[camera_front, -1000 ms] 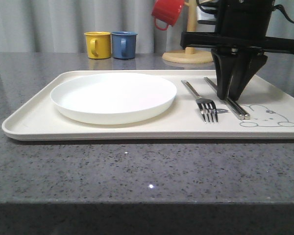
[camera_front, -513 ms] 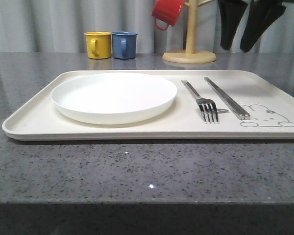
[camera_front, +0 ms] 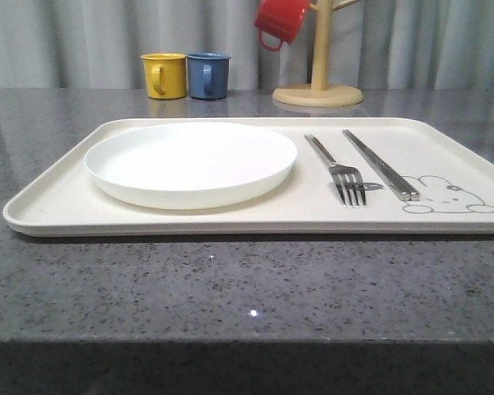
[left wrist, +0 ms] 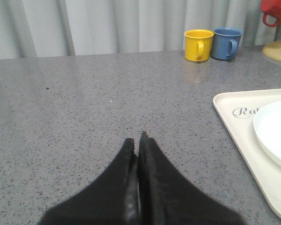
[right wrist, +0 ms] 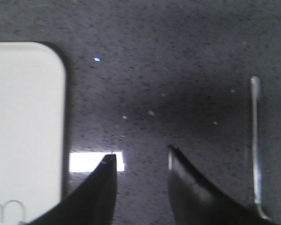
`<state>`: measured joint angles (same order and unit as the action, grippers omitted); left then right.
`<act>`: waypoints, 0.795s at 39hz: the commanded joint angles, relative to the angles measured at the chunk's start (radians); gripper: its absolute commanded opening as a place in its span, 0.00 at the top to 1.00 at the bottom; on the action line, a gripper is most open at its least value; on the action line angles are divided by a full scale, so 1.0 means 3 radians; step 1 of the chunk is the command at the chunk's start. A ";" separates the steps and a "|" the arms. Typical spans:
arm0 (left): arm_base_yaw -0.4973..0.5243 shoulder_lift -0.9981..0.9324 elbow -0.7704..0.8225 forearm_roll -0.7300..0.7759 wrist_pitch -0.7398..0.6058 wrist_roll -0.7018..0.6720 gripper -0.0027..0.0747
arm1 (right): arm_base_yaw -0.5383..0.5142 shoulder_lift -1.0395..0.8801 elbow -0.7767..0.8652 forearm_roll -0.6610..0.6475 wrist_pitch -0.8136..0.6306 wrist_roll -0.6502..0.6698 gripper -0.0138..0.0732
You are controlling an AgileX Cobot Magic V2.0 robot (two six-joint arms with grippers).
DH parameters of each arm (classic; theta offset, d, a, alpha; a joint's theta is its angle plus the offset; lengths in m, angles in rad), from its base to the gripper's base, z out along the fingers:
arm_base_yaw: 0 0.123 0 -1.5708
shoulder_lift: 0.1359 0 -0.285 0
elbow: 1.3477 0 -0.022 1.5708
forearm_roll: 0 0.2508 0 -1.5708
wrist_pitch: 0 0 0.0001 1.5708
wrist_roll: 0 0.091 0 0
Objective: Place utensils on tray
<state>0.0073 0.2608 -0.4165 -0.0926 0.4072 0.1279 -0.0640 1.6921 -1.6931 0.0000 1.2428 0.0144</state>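
Observation:
The cream tray (camera_front: 58, 197) lies on the grey counter. It carries the white plate (camera_front: 191, 160) at its left, and the fork (camera_front: 339, 169) and chopsticks (camera_front: 380, 164) side by side at its right, next to the rabbit drawing. My left gripper (left wrist: 136, 138) is shut with nothing in it and hovers over bare counter, off the tray's corner (left wrist: 239, 126). My right gripper (right wrist: 141, 157) is open and empty above the counter, beside a rounded tray corner (right wrist: 23, 117). A slim steel handle, apparently the spoon (right wrist: 255, 140), lies on the counter just outside one finger.
A yellow mug (camera_front: 165, 75) and a blue mug (camera_front: 208, 75) stand behind the tray. A red mug (camera_front: 280, 20) hangs on a wooden mug tree (camera_front: 318, 82) at the back. Grey curtains close off the rear.
My right gripper, which hung open right over the chopsticks on the tray, rose and left the front view. Plate, fork and chopsticks stayed in place.

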 commanded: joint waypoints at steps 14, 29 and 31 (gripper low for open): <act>-0.0017 0.0034 -0.0095 -0.0008 -0.0271 -0.0003 0.99 | -0.0654 -0.0033 0.0233 -0.0212 0.0313 -0.0354 0.47; -0.0017 0.0034 -0.0087 -0.0008 -0.0271 -0.0003 0.99 | -0.0690 0.0348 0.0233 -0.0358 0.0296 -0.0571 0.47; -0.0017 0.0034 -0.0087 -0.0008 -0.0271 -0.0003 0.99 | -0.0690 0.0393 0.0233 -0.0398 0.0292 -0.0571 0.47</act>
<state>0.0073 0.2608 -0.4165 -0.0926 0.4072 0.1279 -0.2650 1.8392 -1.6014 -0.0795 1.2391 -0.1425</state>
